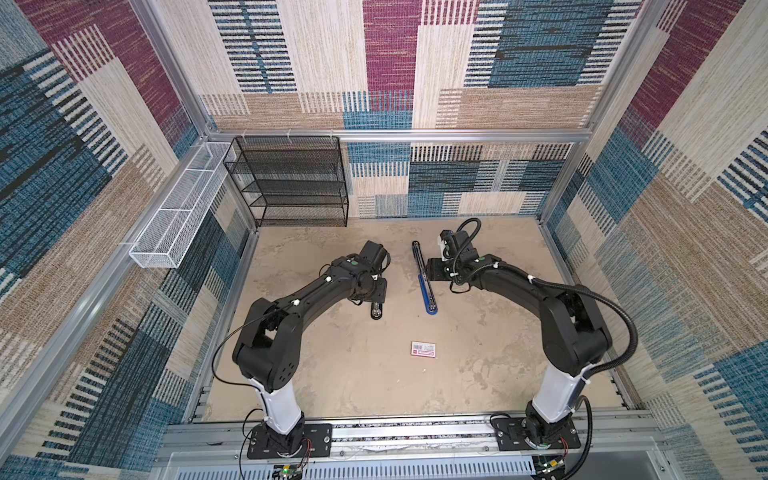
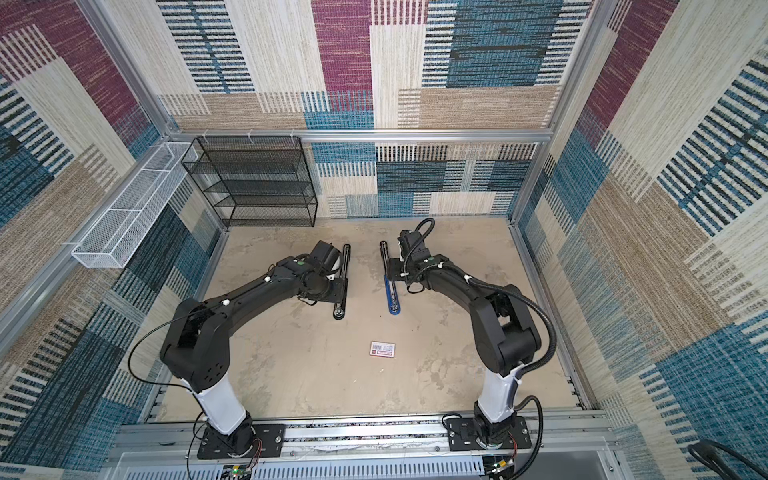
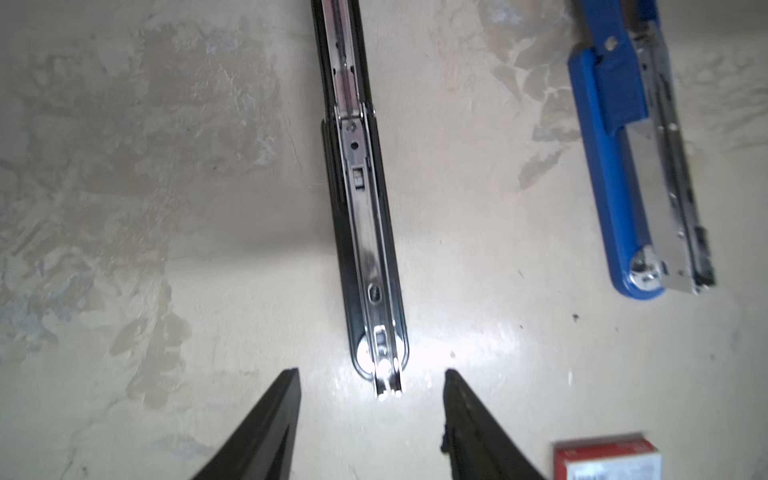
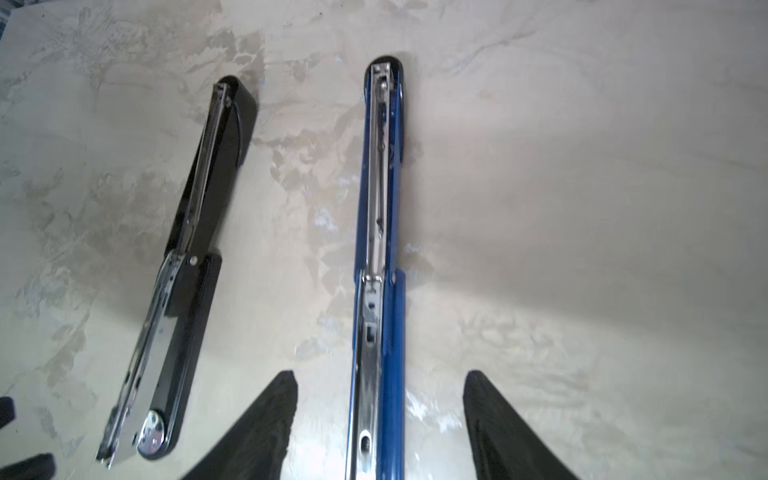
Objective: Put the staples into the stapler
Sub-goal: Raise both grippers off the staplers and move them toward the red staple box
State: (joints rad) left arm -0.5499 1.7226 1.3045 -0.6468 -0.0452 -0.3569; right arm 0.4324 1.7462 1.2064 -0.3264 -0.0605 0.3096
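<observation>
Two staplers lie opened out flat on the tabletop [image 1: 353, 374], running near to far: the black stapler [image 3: 361, 232] on the left and the blue stapler [image 1: 428, 286] on the right, apart from each other. With the lids swung back, the metal channels face up, so the opening step looks done to me.

My left hand [image 3: 371, 374] hangs over the near end of the black stapler. Its fingers are spread apart and hold nothing, with bare tabletop showing on either side of the stapler's tip. My right hand [image 4: 379, 376] is over the blue stapler, spread wider. One finger stands on each side of the body with a clear gap both ways, so it grips nothing either.

The box of staples [image 1: 423, 349] lies on the tabletop nearer to me than both staplers, roughly in the middle between my arms, and neither hand is touching it. I cannot tell whether the box is open, and I see no strip of staples in either channel.

So the loading itself is all left to do: get a strip out of the box, lay it in a channel, and close the lid.
</observation>
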